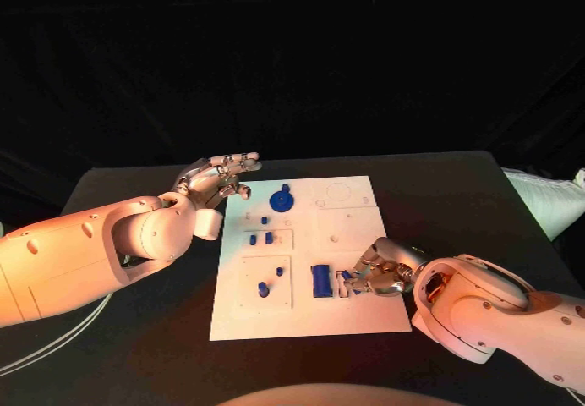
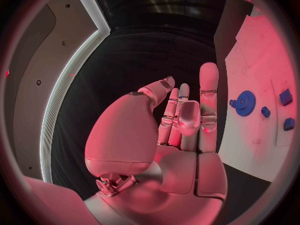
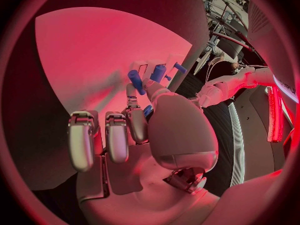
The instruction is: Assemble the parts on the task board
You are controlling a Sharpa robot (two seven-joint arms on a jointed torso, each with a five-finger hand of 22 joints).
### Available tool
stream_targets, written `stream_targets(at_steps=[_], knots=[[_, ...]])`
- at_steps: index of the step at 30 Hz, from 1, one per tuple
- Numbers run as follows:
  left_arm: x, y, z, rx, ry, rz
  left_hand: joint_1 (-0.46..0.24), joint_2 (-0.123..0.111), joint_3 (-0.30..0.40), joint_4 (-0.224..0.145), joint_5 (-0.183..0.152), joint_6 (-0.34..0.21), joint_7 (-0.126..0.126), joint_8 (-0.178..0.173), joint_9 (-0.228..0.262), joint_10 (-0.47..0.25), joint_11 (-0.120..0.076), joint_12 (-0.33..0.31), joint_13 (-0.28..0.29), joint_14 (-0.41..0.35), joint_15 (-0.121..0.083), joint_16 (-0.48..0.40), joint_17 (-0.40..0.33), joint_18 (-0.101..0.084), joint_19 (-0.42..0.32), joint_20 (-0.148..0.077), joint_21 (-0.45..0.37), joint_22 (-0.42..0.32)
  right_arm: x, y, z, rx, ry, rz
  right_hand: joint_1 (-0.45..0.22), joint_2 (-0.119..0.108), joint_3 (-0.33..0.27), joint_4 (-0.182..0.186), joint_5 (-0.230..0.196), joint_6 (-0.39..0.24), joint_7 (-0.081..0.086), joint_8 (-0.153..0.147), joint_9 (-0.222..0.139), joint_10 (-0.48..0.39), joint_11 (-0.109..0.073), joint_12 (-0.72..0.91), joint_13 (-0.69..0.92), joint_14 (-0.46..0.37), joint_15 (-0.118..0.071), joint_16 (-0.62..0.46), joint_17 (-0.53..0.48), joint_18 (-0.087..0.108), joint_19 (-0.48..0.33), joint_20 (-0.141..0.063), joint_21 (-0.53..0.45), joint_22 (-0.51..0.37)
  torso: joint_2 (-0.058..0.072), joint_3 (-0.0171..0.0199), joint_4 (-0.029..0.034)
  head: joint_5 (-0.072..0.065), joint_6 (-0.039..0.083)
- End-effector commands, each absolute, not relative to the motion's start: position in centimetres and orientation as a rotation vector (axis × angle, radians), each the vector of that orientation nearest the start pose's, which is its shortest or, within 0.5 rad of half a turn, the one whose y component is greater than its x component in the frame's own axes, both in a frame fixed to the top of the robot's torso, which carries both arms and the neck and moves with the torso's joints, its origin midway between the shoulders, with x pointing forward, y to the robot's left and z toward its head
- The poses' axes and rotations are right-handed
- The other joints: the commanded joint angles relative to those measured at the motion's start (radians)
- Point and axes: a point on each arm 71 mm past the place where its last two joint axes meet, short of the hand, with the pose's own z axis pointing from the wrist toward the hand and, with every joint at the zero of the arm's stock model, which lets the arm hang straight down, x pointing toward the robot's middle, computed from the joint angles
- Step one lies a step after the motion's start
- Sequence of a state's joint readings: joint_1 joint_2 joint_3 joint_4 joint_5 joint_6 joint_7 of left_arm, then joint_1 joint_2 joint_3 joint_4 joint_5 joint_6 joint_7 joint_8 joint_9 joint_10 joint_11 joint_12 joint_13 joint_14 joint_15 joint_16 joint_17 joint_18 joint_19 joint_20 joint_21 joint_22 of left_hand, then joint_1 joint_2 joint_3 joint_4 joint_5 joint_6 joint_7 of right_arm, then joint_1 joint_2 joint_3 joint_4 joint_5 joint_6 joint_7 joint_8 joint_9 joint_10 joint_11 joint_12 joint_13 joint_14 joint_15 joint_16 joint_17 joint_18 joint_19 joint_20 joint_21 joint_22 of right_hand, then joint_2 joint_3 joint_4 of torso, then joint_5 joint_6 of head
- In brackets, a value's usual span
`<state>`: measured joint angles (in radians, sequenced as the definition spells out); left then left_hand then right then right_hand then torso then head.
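Note:
The white task board (image 1: 353, 317) lies mid-table. On it are a blue gear (image 1: 281, 200), a few small blue pegs (image 1: 254, 239) and a long blue block (image 1: 320, 280). My right hand (image 1: 380, 271) hovers over the board's right side, its fingertips curled just right of the block. In the right wrist view a small blue part (image 3: 147, 110) sits pinched between thumb and finger of that hand (image 3: 144, 135), with other blue pegs (image 3: 135, 81) beyond. My left hand (image 1: 221, 179) hovers at the board's far left corner, fingers spread and holding nothing. The left wrist view shows this hand (image 2: 181, 130), the gear (image 2: 245, 103) and the board (image 2: 262, 50).
Two more small blue pieces (image 1: 264, 289) lie in the board's near left panel. The black table (image 1: 463, 194) extends around the board, and a white cushion-like object (image 1: 549, 203) sits off its right edge. Cables (image 1: 49, 338) hang at the near left.

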<state>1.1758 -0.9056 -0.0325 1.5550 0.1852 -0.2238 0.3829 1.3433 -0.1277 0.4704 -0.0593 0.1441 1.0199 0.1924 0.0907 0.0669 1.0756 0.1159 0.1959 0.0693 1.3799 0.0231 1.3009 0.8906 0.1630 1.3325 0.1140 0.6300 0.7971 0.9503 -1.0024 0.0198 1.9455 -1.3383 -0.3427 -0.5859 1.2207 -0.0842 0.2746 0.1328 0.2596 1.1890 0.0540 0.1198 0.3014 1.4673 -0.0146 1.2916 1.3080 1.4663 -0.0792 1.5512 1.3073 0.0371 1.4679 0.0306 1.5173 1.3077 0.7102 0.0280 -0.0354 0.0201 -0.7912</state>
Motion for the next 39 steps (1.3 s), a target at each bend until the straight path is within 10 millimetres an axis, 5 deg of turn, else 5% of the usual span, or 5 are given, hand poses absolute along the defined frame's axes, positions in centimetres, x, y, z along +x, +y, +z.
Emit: stream_targets(at_steps=[1, 26, 39], knots=[[47.9, 22.8, -18.7, -1.339, 1.394, -1.656, -0.007, 0.000, -0.001, -0.005, -0.001, -0.007, -0.003, -0.005, -0.001, -0.008, -0.001, 0.003, 0.000, -0.008, -0.002, 0.001, -0.001, 0.014, -0.006, 0.000, -0.006, -0.001, 36.5, -18.2, -24.2, 0.245, 2.056, 0.550, -0.018, 0.002, -0.010, 0.006, 0.008, 0.011, -0.002, 0.007, 0.004, 0.042, -0.010, 0.007, 0.117, 0.100, -0.008, 0.006, 0.241, -0.019, 0.069, -0.008, 0.005, 0.198, 0.000, 0.0004, 0.0003, 0.001, -0.001], [47.9, 22.7, -18.7, -1.341, 1.398, -1.656, -0.007, 0.002, -0.001, -0.006, -0.001, -0.007, -0.003, -0.004, 0.000, -0.010, -0.001, 0.006, 0.000, -0.008, -0.002, 0.002, -0.001, 0.014, -0.006, 0.000, -0.006, -0.001, 37.1, -17.6, -24.7, 0.131, 2.062, 0.502, -0.054, 0.015, -0.061, 0.038, 0.008, 0.048, -0.022, 0.034, 0.038, 0.047, -0.026, 0.005, 0.119, 0.100, -0.021, 0.006, 0.242, -0.020, 0.071, -0.020, 0.007, 0.201, 0.000, 0.0000, 0.0006, 0.006, -0.003], [47.9, 22.7, -18.7, -1.342, 1.401, -1.655, -0.008, 0.002, -0.002, -0.006, -0.001, -0.008, -0.003, -0.004, 0.000, -0.010, 0.000, 0.007, 0.000, -0.008, -0.001, 0.002, -0.001, 0.014, -0.007, 0.000, -0.006, -0.002, 37.1, -17.0, -24.6, 0.112, 2.056, 0.511, -0.098, 0.028, -0.116, 0.084, 0.030, 0.068, -0.037, 0.068, 0.083, 0.060, -0.039, 0.045, 0.143, 0.101, -0.033, 0.010, 0.248, -0.022, 0.075, -0.031, 0.012, 0.209, -0.001, 0.0003, -0.0013, 0.008, -0.005]])
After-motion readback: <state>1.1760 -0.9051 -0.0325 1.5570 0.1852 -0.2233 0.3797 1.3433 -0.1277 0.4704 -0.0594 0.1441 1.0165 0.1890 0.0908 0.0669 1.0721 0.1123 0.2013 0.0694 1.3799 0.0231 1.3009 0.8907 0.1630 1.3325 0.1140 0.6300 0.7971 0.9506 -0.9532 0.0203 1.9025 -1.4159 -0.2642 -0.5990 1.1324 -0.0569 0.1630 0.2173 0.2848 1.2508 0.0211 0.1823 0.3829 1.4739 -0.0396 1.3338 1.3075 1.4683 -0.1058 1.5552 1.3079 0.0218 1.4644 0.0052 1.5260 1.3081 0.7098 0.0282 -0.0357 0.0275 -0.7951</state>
